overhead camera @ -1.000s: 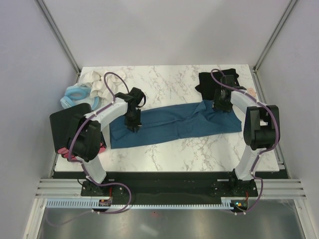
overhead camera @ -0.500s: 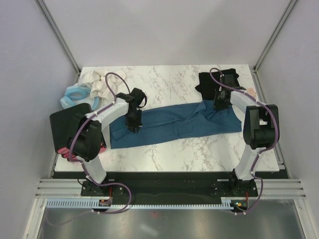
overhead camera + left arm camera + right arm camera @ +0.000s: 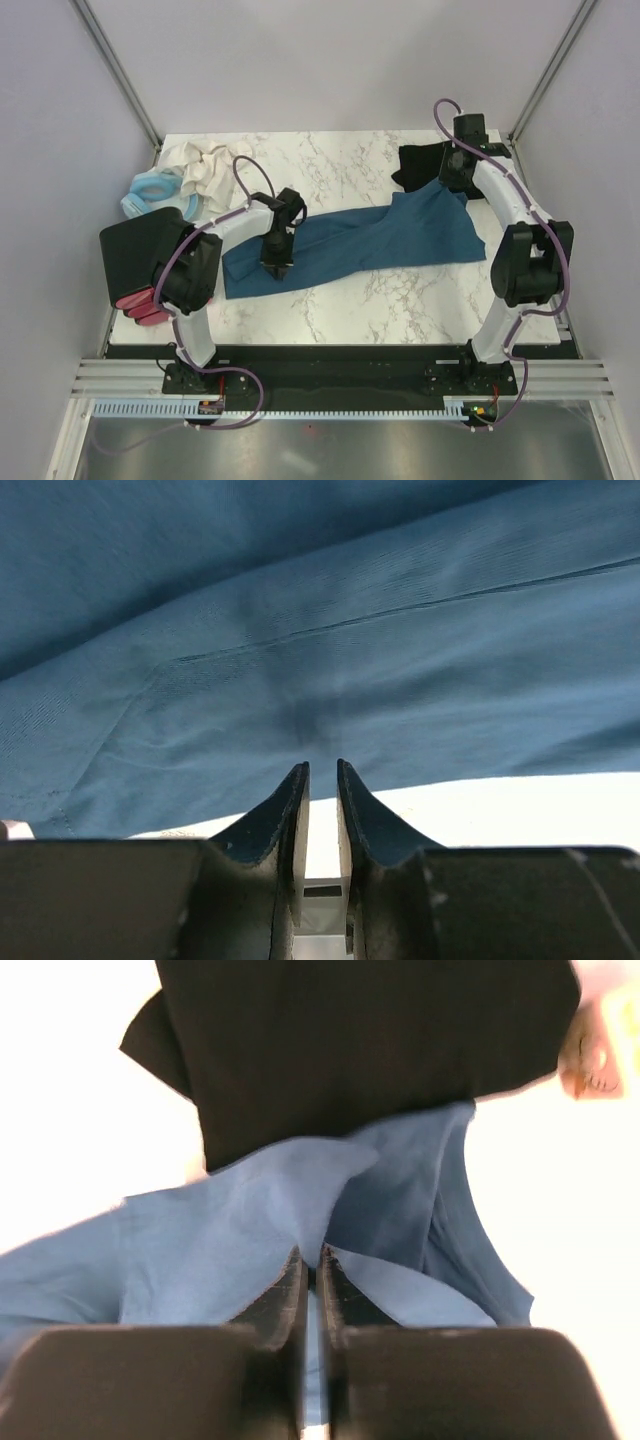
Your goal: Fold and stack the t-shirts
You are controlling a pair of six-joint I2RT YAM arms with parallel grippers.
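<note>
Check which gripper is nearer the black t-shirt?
Right. The right gripper hangs by the near edge of the black t-shirt, pinching the teal t-shirt; the left gripper is far off, at that shirt's other end.

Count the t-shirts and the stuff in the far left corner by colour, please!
teal-blue t-shirt: 1
black t-shirt: 1
cream cloth: 1
pale blue ring: 1
Total: 4
</note>
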